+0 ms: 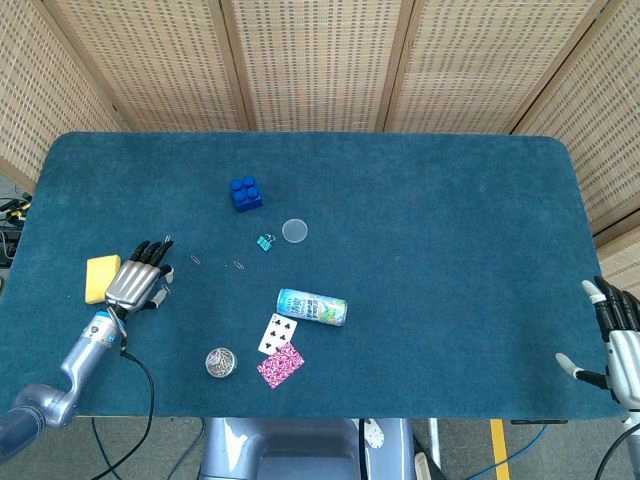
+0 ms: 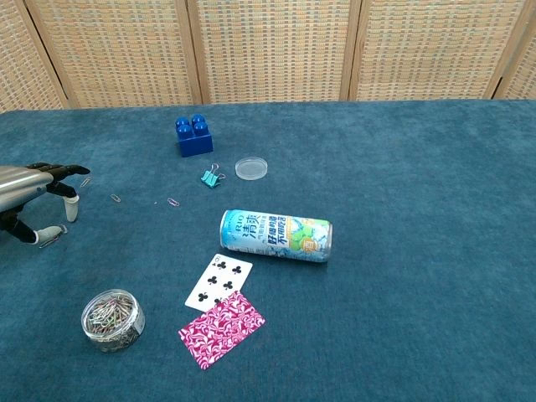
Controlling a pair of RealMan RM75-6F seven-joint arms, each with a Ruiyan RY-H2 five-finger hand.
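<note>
While the jar (image 2: 112,319) holds paper clips, both hands — left (image 1: 140,279); right (image 1: 612,335) — spread, hold nothing.

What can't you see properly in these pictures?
- Right hand: cut off by the head view's right edge; absent from the chest view.
- Loose paper clips under the left hand: hidden in the head view.
- Drink can: lettering too small in both views.
- Yellow block: outside the chest view.
</note>
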